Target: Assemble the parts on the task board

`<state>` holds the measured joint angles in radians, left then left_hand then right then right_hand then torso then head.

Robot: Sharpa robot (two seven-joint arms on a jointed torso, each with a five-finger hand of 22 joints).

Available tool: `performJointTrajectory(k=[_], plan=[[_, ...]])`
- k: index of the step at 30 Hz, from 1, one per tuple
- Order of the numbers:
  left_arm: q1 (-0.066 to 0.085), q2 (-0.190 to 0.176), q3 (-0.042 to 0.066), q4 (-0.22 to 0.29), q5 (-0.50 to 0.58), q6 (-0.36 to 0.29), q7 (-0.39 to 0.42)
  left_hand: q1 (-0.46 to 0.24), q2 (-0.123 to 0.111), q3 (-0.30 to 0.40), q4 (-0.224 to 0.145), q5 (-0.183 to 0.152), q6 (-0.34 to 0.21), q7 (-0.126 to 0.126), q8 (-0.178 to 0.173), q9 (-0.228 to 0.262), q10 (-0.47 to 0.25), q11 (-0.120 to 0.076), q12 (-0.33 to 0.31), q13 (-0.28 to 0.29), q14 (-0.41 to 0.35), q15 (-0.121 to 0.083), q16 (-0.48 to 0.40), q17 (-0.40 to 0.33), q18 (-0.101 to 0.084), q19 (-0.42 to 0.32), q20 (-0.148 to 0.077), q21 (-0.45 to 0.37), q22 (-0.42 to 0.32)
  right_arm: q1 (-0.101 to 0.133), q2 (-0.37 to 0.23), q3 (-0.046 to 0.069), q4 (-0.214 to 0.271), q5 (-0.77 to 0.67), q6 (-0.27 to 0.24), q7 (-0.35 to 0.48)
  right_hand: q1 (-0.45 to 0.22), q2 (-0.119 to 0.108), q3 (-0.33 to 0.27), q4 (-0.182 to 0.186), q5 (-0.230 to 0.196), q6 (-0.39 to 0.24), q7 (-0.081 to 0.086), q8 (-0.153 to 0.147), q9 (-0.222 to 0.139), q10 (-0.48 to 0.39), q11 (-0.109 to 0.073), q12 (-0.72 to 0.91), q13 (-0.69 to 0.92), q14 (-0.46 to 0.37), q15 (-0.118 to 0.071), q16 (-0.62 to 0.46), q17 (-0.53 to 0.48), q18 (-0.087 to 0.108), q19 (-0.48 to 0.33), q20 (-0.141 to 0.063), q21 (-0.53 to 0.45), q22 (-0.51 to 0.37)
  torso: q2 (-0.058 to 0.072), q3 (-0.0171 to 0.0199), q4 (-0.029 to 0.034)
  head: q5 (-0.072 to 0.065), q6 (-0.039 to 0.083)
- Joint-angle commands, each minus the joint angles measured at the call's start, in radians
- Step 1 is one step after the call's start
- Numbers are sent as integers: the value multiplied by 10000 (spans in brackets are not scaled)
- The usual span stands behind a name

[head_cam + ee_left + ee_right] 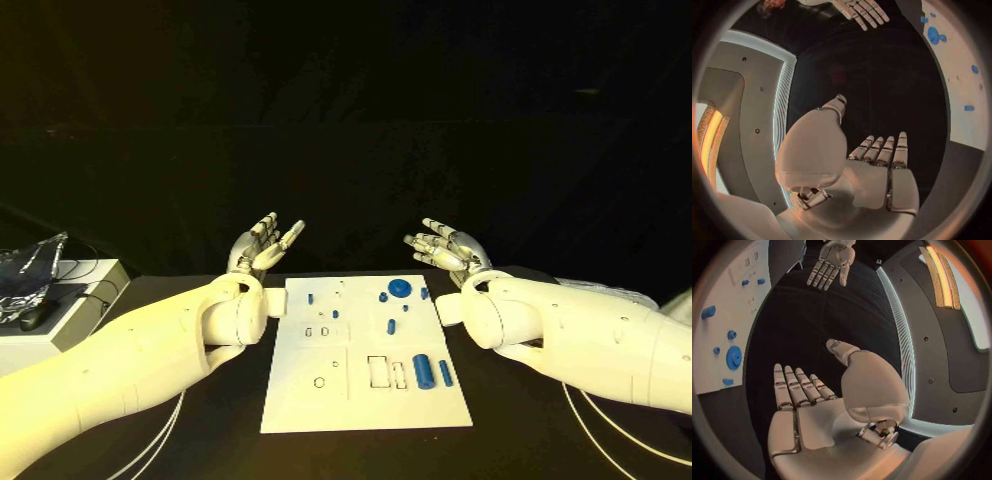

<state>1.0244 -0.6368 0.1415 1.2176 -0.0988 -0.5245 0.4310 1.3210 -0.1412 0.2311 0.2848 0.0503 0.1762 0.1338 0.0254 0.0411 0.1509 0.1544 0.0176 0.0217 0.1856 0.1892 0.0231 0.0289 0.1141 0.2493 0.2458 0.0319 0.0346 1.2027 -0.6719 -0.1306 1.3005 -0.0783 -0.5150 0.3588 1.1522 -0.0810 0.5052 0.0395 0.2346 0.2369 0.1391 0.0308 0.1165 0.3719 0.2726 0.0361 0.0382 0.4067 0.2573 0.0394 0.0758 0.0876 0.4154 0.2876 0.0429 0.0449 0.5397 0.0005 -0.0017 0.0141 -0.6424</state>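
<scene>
Here, two hands, one task board (pixel 368 400).

A black table (pixel 505 440) fills the near ground, and behind it hangs a dark, creased backdrop curtain (pixel 361 120) that covers the whole far side. At the left edge stands a pale box-like unit (pixel 43 320); a crumpled clear plastic bag (pixel 32 268) lies on top of it, and a dark mouse-shaped object (pixel 32 318) rests beside a black cable (pixel 90 290). Thin white cables (pixel 159 440) run across the table near the left, and more (pixel 620 430) run near the right.
</scene>
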Motion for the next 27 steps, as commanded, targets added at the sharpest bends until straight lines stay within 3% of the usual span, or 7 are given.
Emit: performJointTrajectory(k=[1, 8, 9, 12, 13, 17, 27], plan=[[-17, 121, 81, -247, -704, 1380, -365, 312, -34, 15, 100, 53, 97, 743, 46, 21, 10, 131, 52, 15, 45, 90, 52, 18, 180, 25, 120, 47, 15, 127, 110, -95, -272, -757, 1667, -774, 309, -23, 115, -113, 33, 200, 1633, 68, 56, 261, 14, 50, 26, 250, -7, 70, 28, 139, 211, 25, 68, 37, 0, 1, 0, 1, 0], [-25, -15, 123, -313, -771, 1749, -381, 364, 156, 105, 83, 43, 447, 987, 139, 91, 511, 403, 126, 72, 458, 132, 143, 94, 214, 183, 199, 105, 49, 269, 141, -193, -726, -3653, 1407, -468, 852, -106, 175, -483, -159, 1500, 1608, 401, 422, 1713, -110, 189, 119, 2109, -231, 451, 297, 392, 2092, 5, 539, 267, 17, 0, 2, 17, -170], [-25, -44, 122, -310, -795, 1811, -373, 380, 311, 212, 56, 69, 1015, 1160, 311, 216, 1274, 611, 292, 168, 1225, 276, 353, 230, 232, 633, 337, 245, 126, 272, 144, -193, -769, -4062, 1345, -463, 1184, -210, 235, -738, -292, 3000, 1530, 872, 888, 3249, -278, 488, 264, 3967, -460, 953, 615, 616, 3349, -47, 962, 455, 15, 2, 2, 20, -196], [-24, -155, 118, -266, -862, 1988, -320, 423, 449, 376, 19, 48, 2475, 1340, 786, 533, 3269, 891, 657, 331, 3223, 409, 902, 563, 218, 2028, 457, 717, 342, 278, 158, -192, -886, -5277, 1204, -511, 1484, -310, 300, -907, -380, 4588, 1387, 1329, 1256, 4958, -465, 659, 280, 4772, -719, 1220, 689, 880, 4060, -52, 1306, 534, 18, 1, 6, 17, -232], [-25, -215, 116, -226, -908, 2063, -302, 459, 523, 472, -15, 56, 3744, 1405, 1242, 814, 5388, 895, 1166, 535, 5718, 207, 1728, 1015, 446, 4470, 453, 1607, 768, 280, 169, -191, -935, -5798, 1168, -563, 1564, -356, 312, -948, -433, 5319, 1301, 1533, 1410, 5327, -577, 695, 279, 5239, -863, 1418, 754, 953, 4400, -121, 1495, 595, 18, 0, 6, 14, -241], [-28, -567, 109, 100, -1191, 2526, -188, 625, 500, 793, -82, 46, 6435, 1058, 2255, 1363, 8156, 325, 1541, 542, 7763, -446, 2590, 1614, 715, 6323, 102, 2518, 1018, 294, 227, -186, -1119, -7785, 1154, -929, 1714, -519, 342, -1009, -486, 6466, 947, 1846, 1407, 6667, -992, 699, 251, 6754, -1412, 2015, 1053, 930, 5493, -687, 2357, 969, 60, -17, 0, -25, -293], [-62, -1819, 182, 1700, -1899, 3260, -95, 882, 188, 1796, -134, 55, 7235, 715, 2440, 1488, 9823, -143, 1083, 496, 9384, -1063, 3597, 3115, 684, 7777, -584, 3432, 1313, 537, 360, -163, -1386, -12126, 1278, -2185, 1856, -690, -119, -1128, -288, 7659, 356, 1788, 1276, 8580, -1730, 279, 290, 9932, -2430, 3655, 2560, 926, 6721, -1827, 5831, 3178, 453, -85, 122, -226, -248]])
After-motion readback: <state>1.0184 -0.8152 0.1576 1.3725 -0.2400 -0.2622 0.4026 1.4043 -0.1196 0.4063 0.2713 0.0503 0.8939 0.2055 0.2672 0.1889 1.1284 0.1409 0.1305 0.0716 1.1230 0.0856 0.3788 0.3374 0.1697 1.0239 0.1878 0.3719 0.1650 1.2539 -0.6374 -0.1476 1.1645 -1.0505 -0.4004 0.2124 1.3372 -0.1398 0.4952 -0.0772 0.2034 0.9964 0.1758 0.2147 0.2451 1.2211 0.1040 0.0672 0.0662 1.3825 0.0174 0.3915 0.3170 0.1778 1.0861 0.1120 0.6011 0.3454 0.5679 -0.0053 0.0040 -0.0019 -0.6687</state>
